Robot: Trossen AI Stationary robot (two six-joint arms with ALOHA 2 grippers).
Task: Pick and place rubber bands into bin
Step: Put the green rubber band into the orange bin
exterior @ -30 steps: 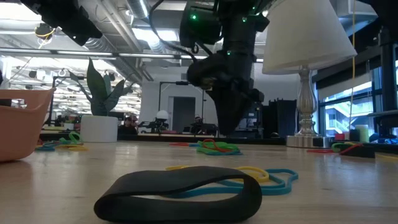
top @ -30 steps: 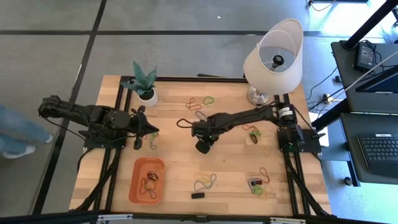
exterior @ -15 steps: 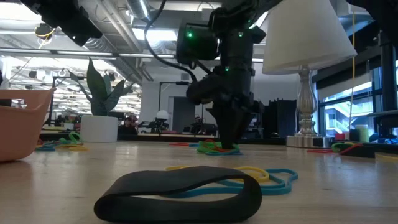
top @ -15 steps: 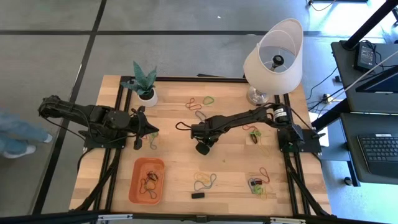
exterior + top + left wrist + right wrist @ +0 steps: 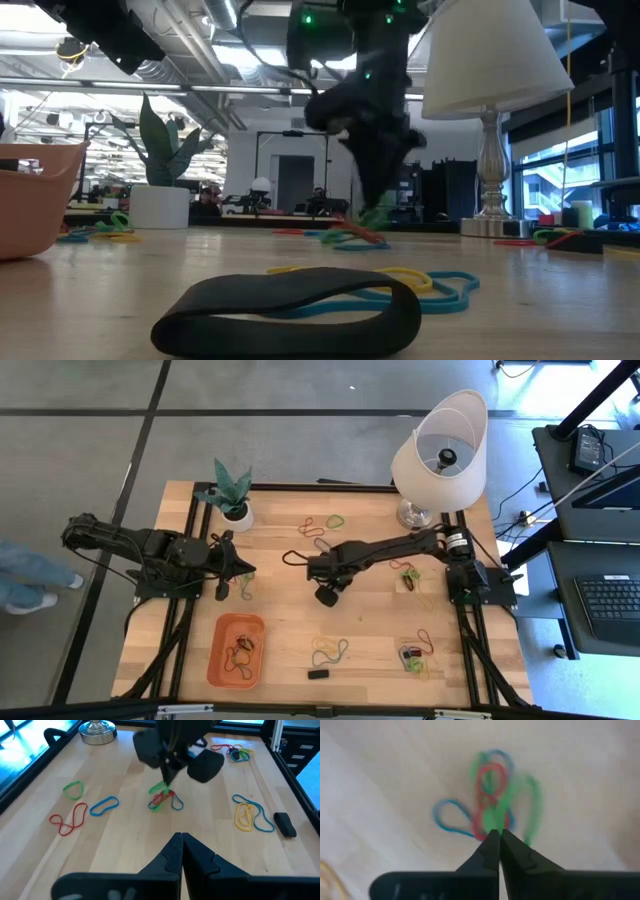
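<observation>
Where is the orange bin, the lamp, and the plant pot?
bin (image 5: 222, 663): high view, on its left rim.
lamp (image 5: 440, 455): high view, on the white shade.
plant pot (image 5: 238, 516): high view, on the white pot's side.

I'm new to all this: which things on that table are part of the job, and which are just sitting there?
Job: rubber bands, pinched by the right gripper; orange bin; left gripper waiting near it.
Lying about: lamp, potted plant, small black block.

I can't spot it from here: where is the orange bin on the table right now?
In the high view the bin sits near the table's front edge on the left side, below the left gripper, with a yellow and blue band cluster to its right.
</observation>
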